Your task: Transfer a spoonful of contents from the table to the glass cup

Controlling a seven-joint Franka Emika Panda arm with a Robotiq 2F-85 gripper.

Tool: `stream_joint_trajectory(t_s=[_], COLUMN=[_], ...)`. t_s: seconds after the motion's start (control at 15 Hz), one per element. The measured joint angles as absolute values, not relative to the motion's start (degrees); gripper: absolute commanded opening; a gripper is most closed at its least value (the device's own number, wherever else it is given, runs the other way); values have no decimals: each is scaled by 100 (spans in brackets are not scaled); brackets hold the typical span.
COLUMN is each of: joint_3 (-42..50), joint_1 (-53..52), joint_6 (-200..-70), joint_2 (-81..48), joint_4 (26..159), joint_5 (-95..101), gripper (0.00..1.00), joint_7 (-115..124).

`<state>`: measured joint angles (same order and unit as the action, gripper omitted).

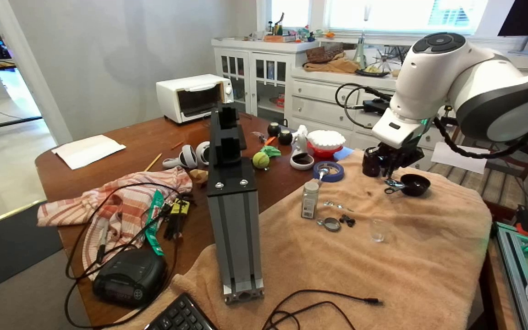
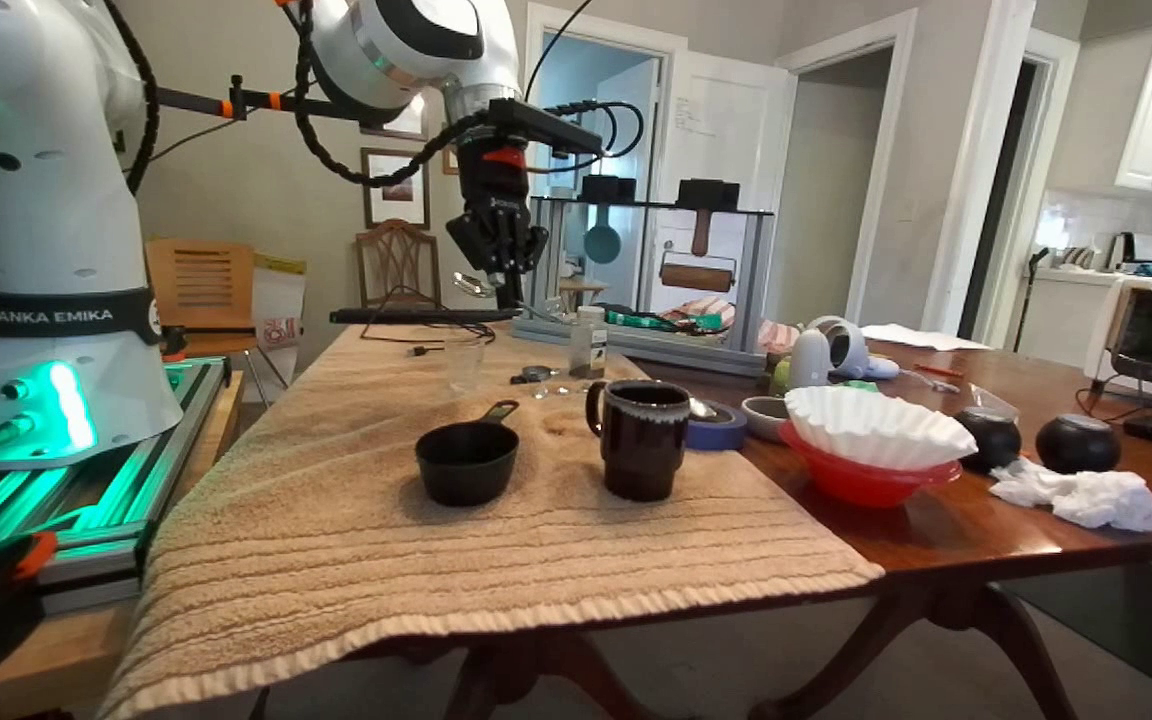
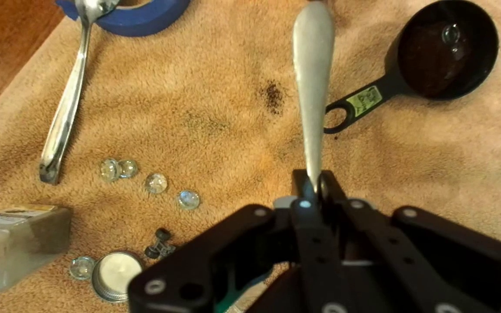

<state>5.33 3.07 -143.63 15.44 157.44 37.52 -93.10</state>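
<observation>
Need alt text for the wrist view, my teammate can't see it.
The claw grips a silver spoon, which points up the picture over a tan towel with dark specks. A black measuring cup sits upper right; upper left, another spoon overlaps blue tape. Clear beads and a capped jar are toward the lower left.

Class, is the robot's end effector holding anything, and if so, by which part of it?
A spoon, held in the end effector by the narrow part of its handle, the wider end sticking out free.
</observation>
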Motion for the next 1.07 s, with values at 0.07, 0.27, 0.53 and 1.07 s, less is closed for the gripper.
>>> stream_joint_trajectory(t_s=[0.07, 0.27, 0.53, 1.07], joint_3=[472, 135, -277, -361], joint_1=[314, 294, 135, -88], joint_6=[-14350, -14238, -13884, -13630], joint_2=[1548, 1616, 1789, 1649], joint_4=[15744, 15728, 15707, 15747], joint_5=[3855, 4353, 4913, 5604], gripper=[2, 2, 2, 2], joint_7=[-9177, -8503, -7633, -6963])
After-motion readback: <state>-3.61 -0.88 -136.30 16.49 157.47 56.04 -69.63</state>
